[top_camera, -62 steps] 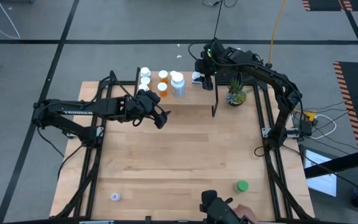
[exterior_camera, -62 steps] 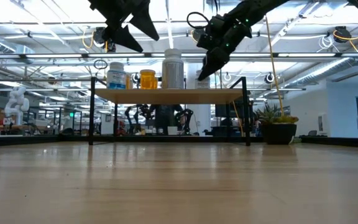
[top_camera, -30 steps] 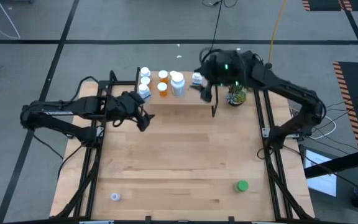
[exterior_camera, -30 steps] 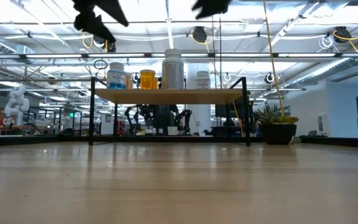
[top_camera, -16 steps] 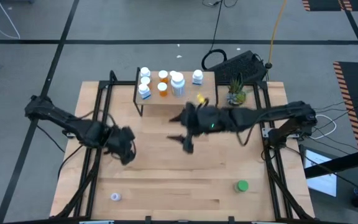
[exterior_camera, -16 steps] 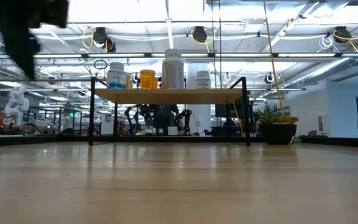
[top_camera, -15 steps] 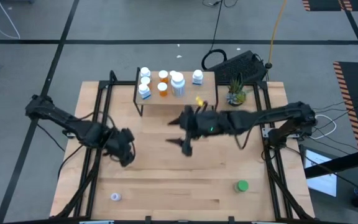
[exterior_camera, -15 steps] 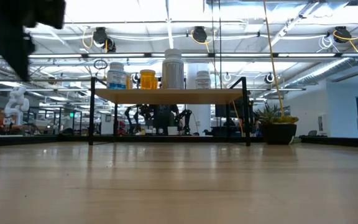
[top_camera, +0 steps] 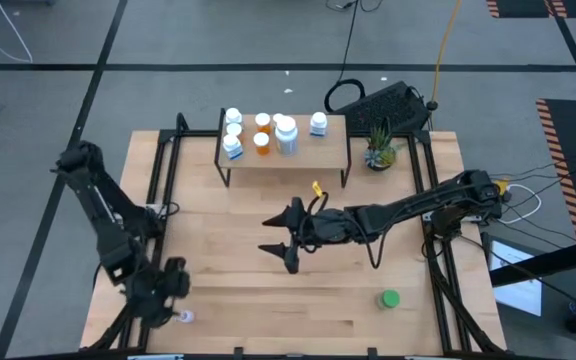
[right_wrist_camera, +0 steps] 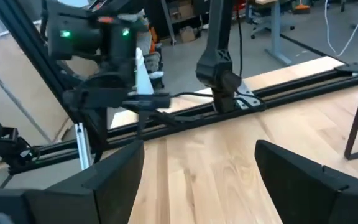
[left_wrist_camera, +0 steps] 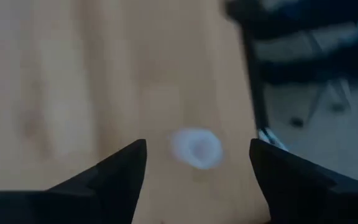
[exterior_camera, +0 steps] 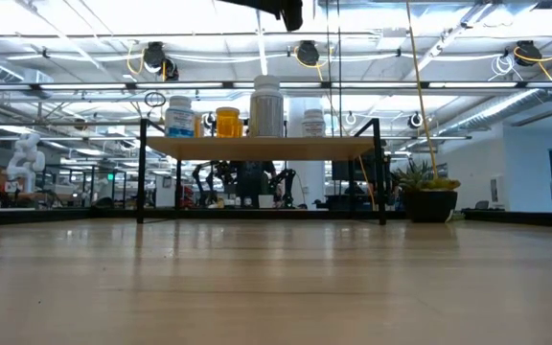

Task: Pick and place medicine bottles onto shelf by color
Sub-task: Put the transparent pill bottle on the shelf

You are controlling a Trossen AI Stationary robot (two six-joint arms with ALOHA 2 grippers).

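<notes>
Jaws apart, left gripper (left_wrist_camera: 197, 168) over blurred bottle (left_wrist_camera: 196, 148).

No lettering, brand, number or sign can be read in any view. Labels are seen on the bottles (exterior_camera: 180, 115) standing on the shelf (exterior_camera: 257, 147), but their print cannot be made out.

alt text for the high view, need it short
Overhead view: the left gripper hovers open by a pale-capped bottle at the table's near-left corner, the right gripper open over mid-table. A green-capped bottle stands near-right; more bottles stand on the shelf.
</notes>
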